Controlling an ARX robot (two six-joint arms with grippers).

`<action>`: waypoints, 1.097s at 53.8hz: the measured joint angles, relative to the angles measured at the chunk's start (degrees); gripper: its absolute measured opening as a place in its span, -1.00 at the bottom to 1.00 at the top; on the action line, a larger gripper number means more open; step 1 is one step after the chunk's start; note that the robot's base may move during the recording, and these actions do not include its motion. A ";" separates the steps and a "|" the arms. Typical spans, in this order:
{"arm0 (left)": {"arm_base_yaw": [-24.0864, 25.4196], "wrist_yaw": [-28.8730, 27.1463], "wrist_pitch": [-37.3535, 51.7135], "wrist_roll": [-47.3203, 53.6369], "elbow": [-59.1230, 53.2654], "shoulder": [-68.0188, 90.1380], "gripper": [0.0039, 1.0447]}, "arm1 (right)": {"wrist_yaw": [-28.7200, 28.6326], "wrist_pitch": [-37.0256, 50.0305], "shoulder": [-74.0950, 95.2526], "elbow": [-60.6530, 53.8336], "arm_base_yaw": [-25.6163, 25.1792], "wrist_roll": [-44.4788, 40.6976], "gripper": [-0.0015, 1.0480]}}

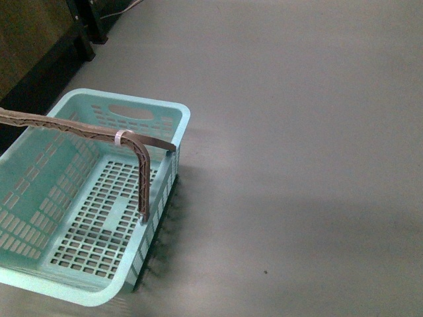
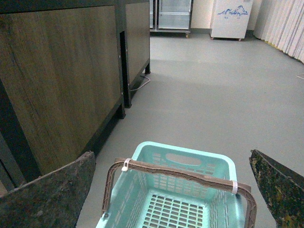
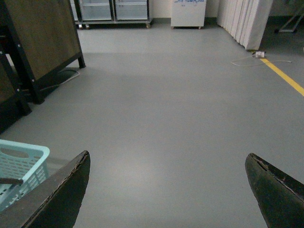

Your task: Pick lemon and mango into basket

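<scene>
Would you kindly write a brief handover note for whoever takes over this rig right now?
Left pincer: open, holding nothing, facing the basket.
Right pincer: open, holding nothing, facing bare floor with the basket's corner at the edge of its view.
Basket: standing on the grey floor, empty, handle raised.
Lemon and mango: not visible in any view.
Done: nothing is in the basket yet.
Left: find both fruits, pick each up and put it into the basket.
</scene>
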 joint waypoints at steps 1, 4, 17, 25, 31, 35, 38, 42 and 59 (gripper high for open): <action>-0.02 0.00 0.00 0.00 0.00 0.00 0.87 | 0.00 0.00 0.00 0.00 0.00 0.00 0.83; -0.02 0.00 0.00 0.00 0.00 0.00 0.87 | 0.00 0.00 0.00 0.00 0.00 0.00 0.83; -0.02 0.00 0.00 0.00 0.00 0.00 0.87 | 0.00 0.00 0.00 0.00 0.00 0.00 0.83; -0.02 0.00 0.00 0.00 0.00 -0.02 0.87 | 0.00 0.00 0.00 0.00 0.00 0.00 0.83; -0.02 0.00 0.00 0.00 0.00 0.00 0.87 | 0.00 0.00 0.00 0.00 0.00 0.00 0.83; -0.26 0.48 -6.27 -2.21 2.23 2.54 0.87 | 0.00 0.00 0.00 0.00 0.00 0.00 0.83; -1.14 1.05 -15.41 -6.78 6.75 9.18 0.87 | 0.00 0.00 0.00 0.00 0.00 0.00 0.83; -0.96 5.33 -23.52 -13.99 10.47 16.37 0.87 | -0.02 0.00 0.00 0.00 0.00 0.00 0.83; 8.00 13.07 -2.05 -47.78 14.40 46.75 0.87 | 0.00 0.00 0.00 0.00 0.00 0.00 0.83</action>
